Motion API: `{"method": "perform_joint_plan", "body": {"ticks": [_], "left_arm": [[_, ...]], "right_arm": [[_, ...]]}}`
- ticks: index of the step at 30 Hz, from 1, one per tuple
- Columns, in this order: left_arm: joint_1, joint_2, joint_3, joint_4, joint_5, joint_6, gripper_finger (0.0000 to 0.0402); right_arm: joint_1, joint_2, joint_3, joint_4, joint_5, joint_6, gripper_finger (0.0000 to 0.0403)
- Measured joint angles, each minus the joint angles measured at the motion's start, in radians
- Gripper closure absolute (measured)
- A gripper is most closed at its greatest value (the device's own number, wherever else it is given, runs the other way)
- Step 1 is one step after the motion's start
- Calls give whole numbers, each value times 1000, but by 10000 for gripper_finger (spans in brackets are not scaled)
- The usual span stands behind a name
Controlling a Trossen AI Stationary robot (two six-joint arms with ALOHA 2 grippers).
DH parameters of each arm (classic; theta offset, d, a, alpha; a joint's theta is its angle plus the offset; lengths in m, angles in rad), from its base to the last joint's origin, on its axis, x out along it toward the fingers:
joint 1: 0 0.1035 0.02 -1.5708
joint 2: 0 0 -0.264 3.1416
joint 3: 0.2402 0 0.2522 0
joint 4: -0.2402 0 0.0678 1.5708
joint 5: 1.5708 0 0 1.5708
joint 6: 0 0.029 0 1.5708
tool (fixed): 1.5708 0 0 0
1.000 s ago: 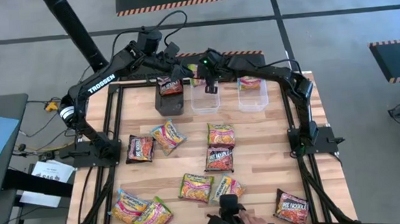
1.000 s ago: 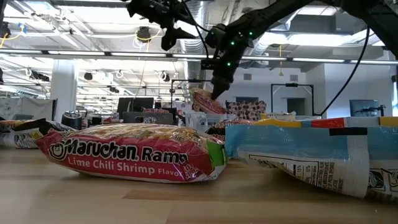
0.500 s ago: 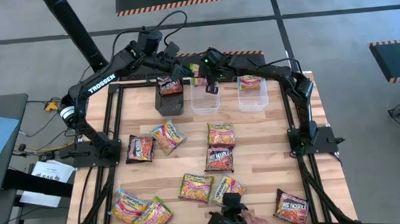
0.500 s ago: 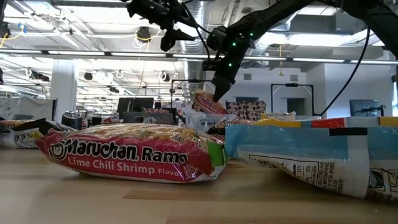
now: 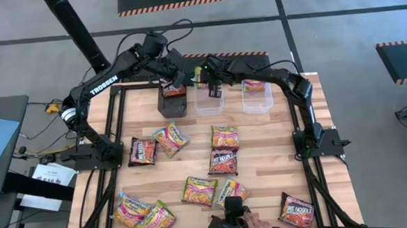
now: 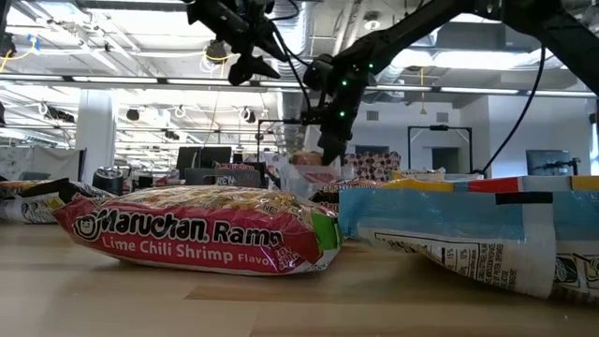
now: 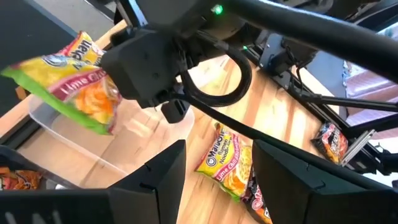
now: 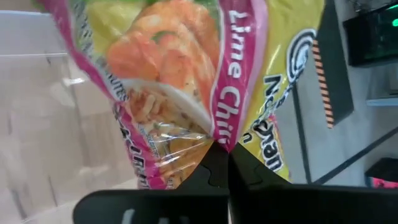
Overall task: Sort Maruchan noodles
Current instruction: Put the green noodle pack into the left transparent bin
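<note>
Sorting is at an early stage: the right gripper (image 5: 211, 86) clamps a lime packet (image 8: 186, 81) above the clear tub (image 5: 209, 104) at top centre, the left gripper (image 5: 178, 78) stands released, and about ten loose packets (image 5: 225, 137) remain unsorted.

Lime-chili packet (image 8: 186, 93) dangling over clear tub (image 5: 209, 103); other Maruchan noodles (image 5: 220, 160) scattered flat across table.

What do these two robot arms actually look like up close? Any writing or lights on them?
Both arms are dark, jointed tubes with black cables looping alongside. The left arm carries white "TROSSEN" lettering. The right arm shows a small green light near its wrist. The left gripper ends in two flat, angular black jaws; the right gripper looks equally black.
</note>
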Motion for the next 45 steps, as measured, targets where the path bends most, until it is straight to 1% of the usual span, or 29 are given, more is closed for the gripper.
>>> {"method": "perform_joint_plan", "body": {"ticks": [4,7,11,17,21,29,34,37,41,45], "left_arm": [[-4,0,0,-2,-2,-1,229],[-4,0,0,-2,-4,10,229],[-4,0,0,-4,-7,12,229],[-4,0,0,-5,-8,12,229],[-4,0,0,-6,-8,12,229],[-4,-2,1,-18,-1,14,229],[-4,-6,2,-16,7,14,229],[-4,-6,3,-15,38,14,229],[-4,-6,3,-13,72,10,229],[2,-19,3,-38,96,10,229]], "right_arm": [[2,0,0,-2,-1,-3,396],[5,0,0,0,4,-3,386],[8,0,0,-1,43,-5,355],[9,0,0,0,49,-23,311],[13,0,0,-1,51,-20,293],[45,0,3,-17,96,-18,290],[58,2,44,-76,107,-5,290],[58,2,73,-107,107,6,290],[53,2,116,-168,106,33,290],[55,2,179,-290,100,96,290]]}}
